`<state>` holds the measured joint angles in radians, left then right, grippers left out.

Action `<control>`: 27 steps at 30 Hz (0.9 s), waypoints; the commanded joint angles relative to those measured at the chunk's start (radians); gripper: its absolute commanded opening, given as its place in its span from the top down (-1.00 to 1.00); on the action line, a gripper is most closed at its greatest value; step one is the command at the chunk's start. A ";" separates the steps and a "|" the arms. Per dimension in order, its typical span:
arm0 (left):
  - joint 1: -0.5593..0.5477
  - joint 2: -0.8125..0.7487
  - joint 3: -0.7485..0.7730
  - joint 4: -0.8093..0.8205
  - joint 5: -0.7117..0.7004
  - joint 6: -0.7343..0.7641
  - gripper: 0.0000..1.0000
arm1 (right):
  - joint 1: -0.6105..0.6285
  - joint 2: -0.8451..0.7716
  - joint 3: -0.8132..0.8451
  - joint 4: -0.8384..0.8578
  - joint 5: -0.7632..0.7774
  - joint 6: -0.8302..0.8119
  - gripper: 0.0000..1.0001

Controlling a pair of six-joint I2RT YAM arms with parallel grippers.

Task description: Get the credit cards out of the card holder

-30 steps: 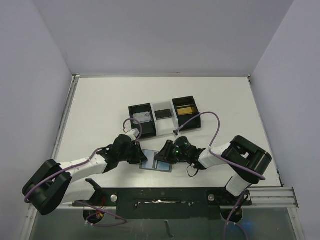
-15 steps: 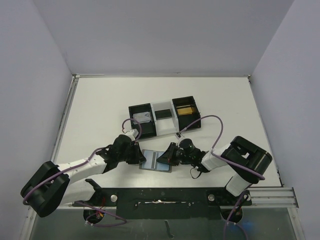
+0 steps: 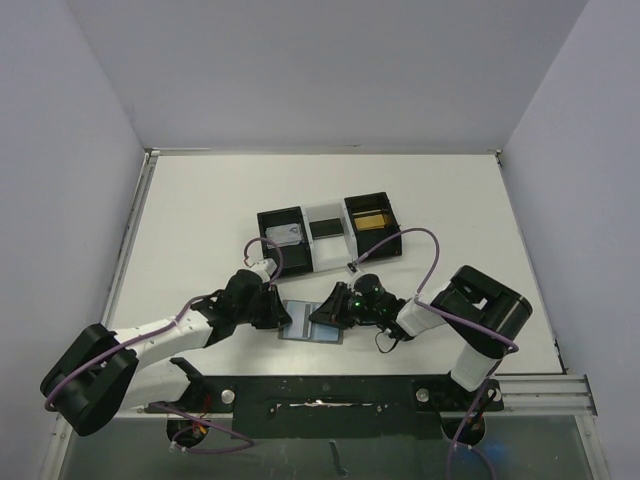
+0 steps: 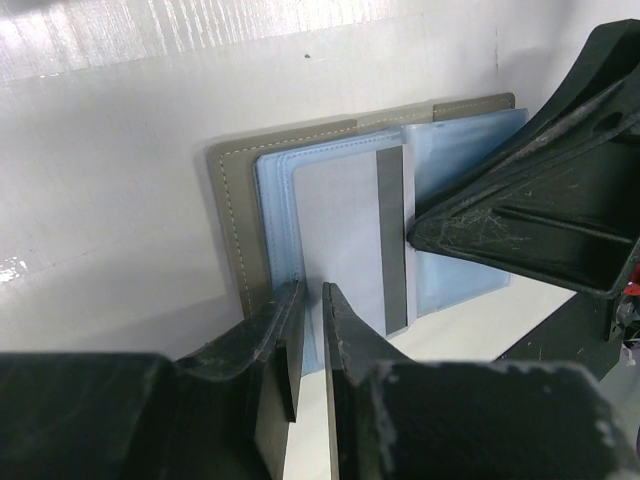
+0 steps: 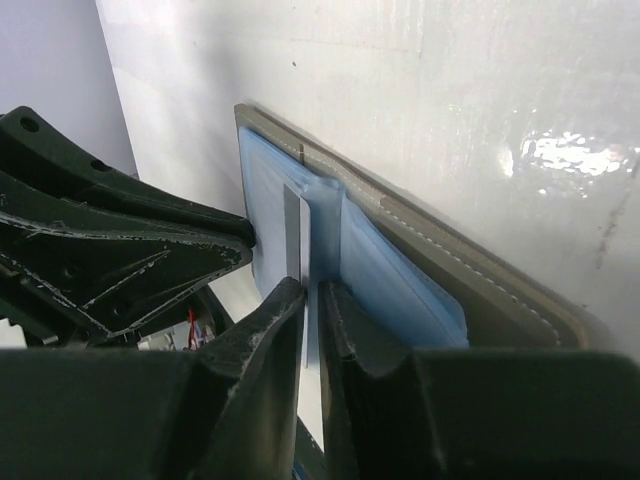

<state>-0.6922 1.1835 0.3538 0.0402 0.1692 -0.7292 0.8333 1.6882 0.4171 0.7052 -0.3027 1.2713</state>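
1. The left gripper (image 4: pixel 312 300) is resting shut on the left panel of the card holder (image 4: pixel 236 210), which is lying open on the table (image 3: pixel 200 220).
2. A grey credit card (image 4: pixel 345 235) is lying across its blue inside.
3. The right gripper (image 5: pixel 311 288) is squeezing that card's edge.

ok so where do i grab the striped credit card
Pinch the credit card by its dark-striped edge at the fold of the card holder, coming from the robot's right: that edge is exposed, the rest flat against the panel.
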 commanded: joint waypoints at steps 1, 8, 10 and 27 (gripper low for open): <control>-0.003 -0.030 -0.005 -0.013 0.003 0.001 0.74 | 0.011 -0.007 0.002 0.086 0.029 0.019 0.82; -0.003 -0.040 -0.017 -0.004 0.002 -0.008 0.74 | 0.007 -0.056 0.003 0.068 -0.011 -0.029 1.00; -0.003 -0.041 -0.019 -0.001 -0.004 -0.013 0.74 | 0.008 -0.064 -0.004 0.049 -0.006 -0.027 1.00; 0.003 -0.097 -0.022 -0.024 -0.040 -0.034 0.52 | -0.133 -0.144 -0.026 -0.136 -0.123 -0.175 1.00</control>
<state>-0.6922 1.1290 0.3294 0.0219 0.1421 -0.7567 0.7143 1.5848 0.3496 0.6418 -0.3862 1.1900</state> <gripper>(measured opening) 0.182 0.022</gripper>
